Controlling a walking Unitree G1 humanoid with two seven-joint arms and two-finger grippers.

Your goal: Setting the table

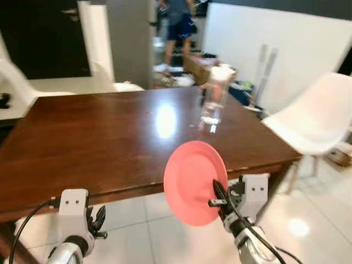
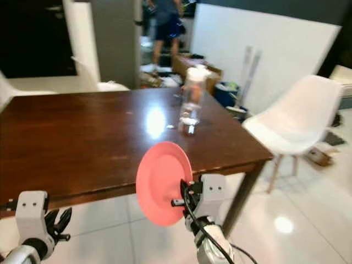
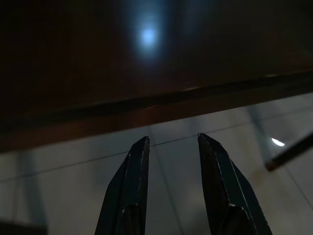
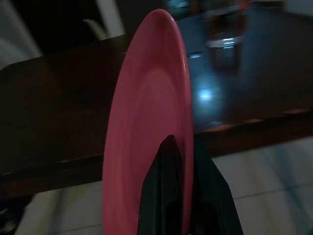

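Right gripper [image 1: 218, 193] is closed on the lower rim of the pink plate [image 1: 193, 181], one finger on each face; the plate stands on its edge in the air, just before the near edge of the brown wooden table [image 1: 99, 143]; left gripper [image 3: 171, 147] hangs low beside that edge with fingers apart, holding nothing; a clear pitcher [image 1: 213, 98] stands on the table's far right part

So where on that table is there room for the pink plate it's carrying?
Nearly all of the brown table is bare: the whole stretch from the near edge back to the far side. The only thing standing on it is the clear jug, far right. The right gripper holds the pink plate before the near edge.
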